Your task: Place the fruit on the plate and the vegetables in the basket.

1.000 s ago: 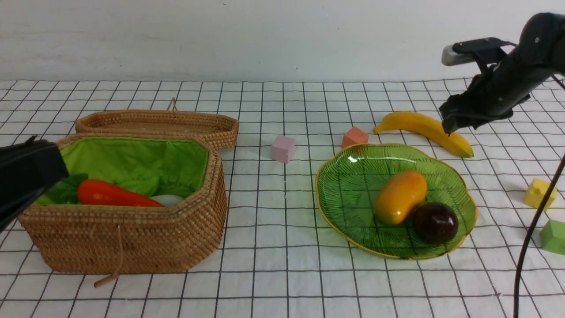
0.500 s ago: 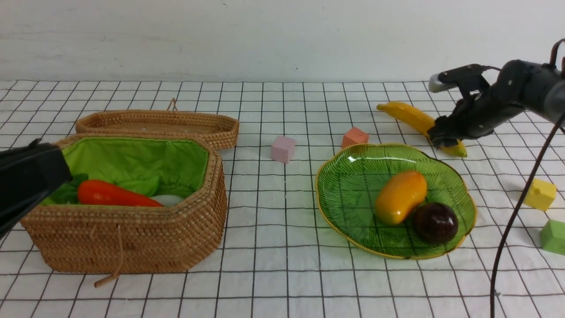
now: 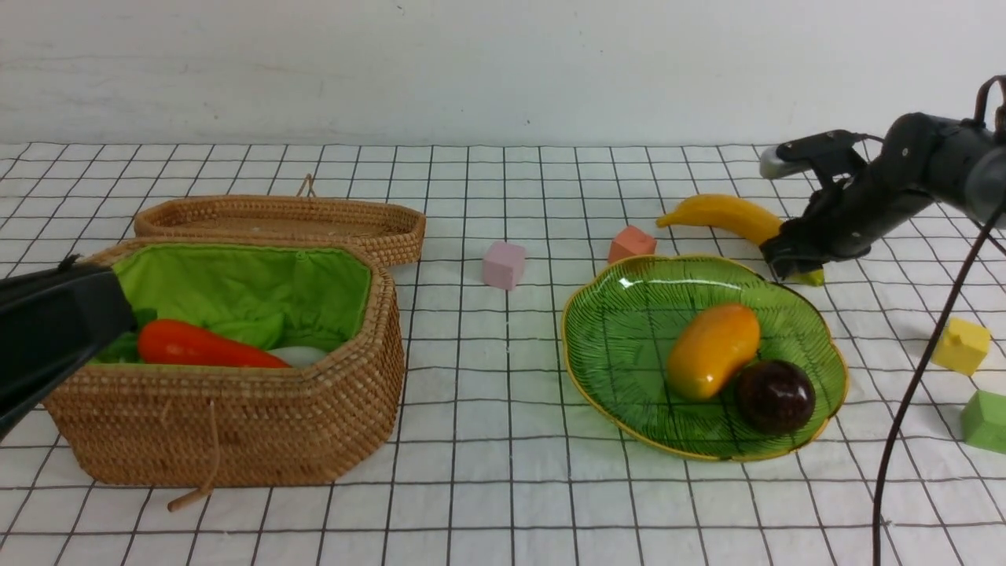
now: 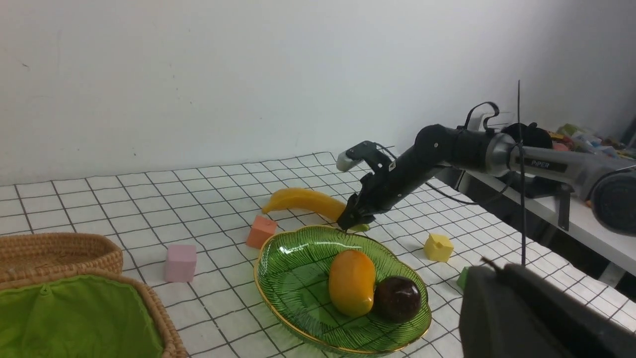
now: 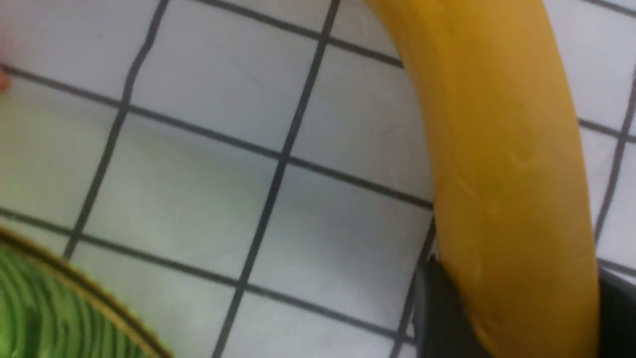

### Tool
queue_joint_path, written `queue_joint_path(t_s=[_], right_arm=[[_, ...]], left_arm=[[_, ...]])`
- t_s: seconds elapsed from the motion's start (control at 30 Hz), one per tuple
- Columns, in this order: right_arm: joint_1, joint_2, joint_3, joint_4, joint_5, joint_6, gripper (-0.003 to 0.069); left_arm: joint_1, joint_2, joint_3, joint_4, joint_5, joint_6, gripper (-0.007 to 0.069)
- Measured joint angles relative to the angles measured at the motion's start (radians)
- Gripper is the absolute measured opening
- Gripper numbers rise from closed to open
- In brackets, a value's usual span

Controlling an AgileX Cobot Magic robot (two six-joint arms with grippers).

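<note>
Across the checked counter (image 3: pixel 487 369), the right gripper (image 3: pixel 788 266) is clamping its fingers on the banana (image 3: pixel 719 214) just behind the plate (image 3: pixel 621 330), where mango (image 3: pixel 713 350) and mangosteen (image 3: pixel 775 396) are lying; the left gripper (image 3: pixel 47 334), fingers clenched empty, is hovering by the basket (image 3: pixel 236 424).

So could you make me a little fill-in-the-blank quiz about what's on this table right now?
1. The right claw has its jaws around one end of the ____.
2. On the green plate, the dark mangosteen lies next to the ____.
3. The orange carrot lies inside the ____.
4. Between the basket lid and the plate stands a small ____ cube.

Missing words: banana; mango; basket; pink
</note>
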Motion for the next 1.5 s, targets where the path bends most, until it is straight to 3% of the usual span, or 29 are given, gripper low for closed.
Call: queue_joint_path(t_s=[0.07, 0.17, 0.33, 0.43, 0.5, 0.63, 0.8, 0.97, 1.13, 1.17, 1.27, 1.37, 1.43, 1.47, 1.5], right_arm=[[0.0, -0.038, 0.001, 0.0, 0.017, -0.011, 0.0318], [0.0, -0.172, 0.001, 0.057, 0.116, -0.143, 0.0318], [0.0, -0.34, 0.1, 0.221, 0.33, -0.501, 0.0318], [0.003, -0.397, 0.199, 0.265, 0.334, -0.612, 0.0318], [0.025, -0.437, 0.312, 0.274, 0.288, -0.764, 0.0318], [0.073, -0.437, 0.429, 0.249, 0.14, -0.87, 0.0318], [0.129, -0.389, 0.469, 0.208, -0.038, -0.883, 0.0318], [0.153, -0.364, 0.472, 0.15, -0.085, -0.884, 0.0335], [0.155, -0.365, 0.472, 0.086, -0.088, -0.843, 0.0479], [0.155, -0.372, 0.472, 0.064, -0.087, -0.81, 0.0531], [0.155, -0.402, 0.474, 0.031, -0.083, -0.73, 0.0594], [0.155, -0.468, 0.476, 0.022, -0.065, -0.65, 0.0591], [0.155, -0.563, 0.477, 0.018, -0.017, -0.516, 0.0544], [0.155, -0.572, 0.477, 0.018, -0.017, -0.516, 0.0538], [0.155, -0.647, 0.477, 0.018, 0.036, -0.423, 0.0488]], left_arm=[[0.0, 0.0, 0.0, 0.0, 0.0, 0.0, -0.0006], [0.0, 0.0, 0.0, -0.001, 0.0, 0.0, -0.0006], [0.0, 0.0, 0.0, 0.019, 0.0, 0.0, -0.0006], [0.0, 0.0, 0.0, 0.026, 0.0, 0.001, -0.0007], [0.0, 0.0, 0.0, 0.029, 0.0, 0.001, -0.001], [0.0, 0.0, 0.0, 0.03, 0.0, 0.003, -0.0011], [0.0, 0.0, 0.0, 0.03, 0.002, 0.004, -0.0011], [0.0, 0.0, 0.0, 0.03, 0.023, 0.004, -0.001], [0.0, 0.0, 0.0, 0.042, 0.046, 0.004, -0.0009], [0.0, 0.0, 0.0, 0.045, 0.047, 0.004, -0.0008], [0.0, 0.0, 0.0, 0.068, 0.048, 0.005, -0.0006], [0.0, 0.0, 0.0, 0.09, 0.048, 0.005, -0.0005], [0.0, 0.0, 0.0, 0.097, 0.048, 0.004, -0.0005], [0.0, 0.0, 0.0, 0.097, 0.048, 0.004, -0.0005], [0.0, -0.005, 0.0, 0.098, 0.048, 0.004, -0.0008]])
